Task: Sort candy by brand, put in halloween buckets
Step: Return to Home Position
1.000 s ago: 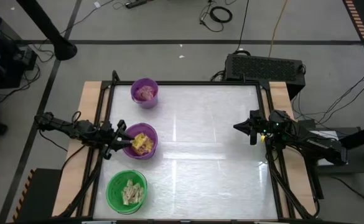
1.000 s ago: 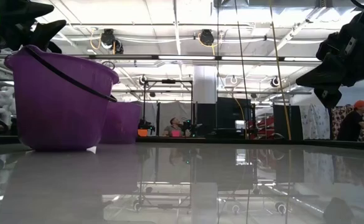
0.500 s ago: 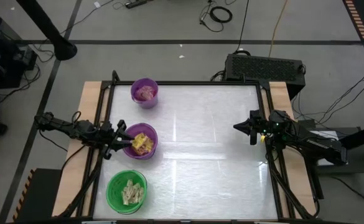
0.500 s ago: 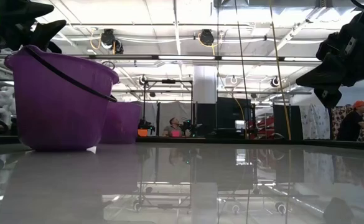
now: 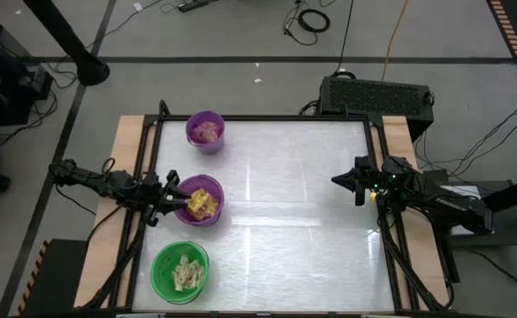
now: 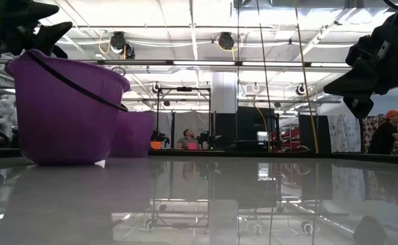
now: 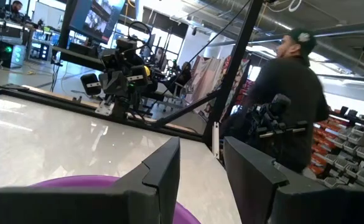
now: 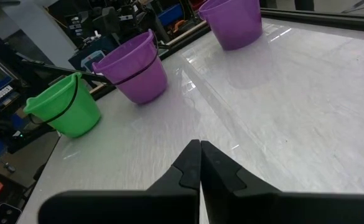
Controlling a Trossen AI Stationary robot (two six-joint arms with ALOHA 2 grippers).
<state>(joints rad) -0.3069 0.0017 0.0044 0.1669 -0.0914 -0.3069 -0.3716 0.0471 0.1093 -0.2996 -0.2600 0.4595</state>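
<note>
Three halloween buckets stand along the table's left side: a small purple bucket (image 5: 206,132) with pink candy at the far end, a wider purple bucket (image 5: 200,200) with yellow candy (image 5: 202,204) in the middle, and a green bucket (image 5: 180,271) with pale tan candy near the front. My left gripper (image 5: 177,196) hovers open at the wider purple bucket's left rim (image 7: 94,183), nothing between its fingers (image 7: 201,168). My right gripper (image 5: 336,180) hangs shut (image 8: 200,155) above the table's right side, far from the buckets.
The white table top (image 5: 285,203) lies bare between the buckets and the right arm. Black frame rails run along the left and right edges (image 5: 377,177). People stand in the room beyond the table (image 7: 287,93).
</note>
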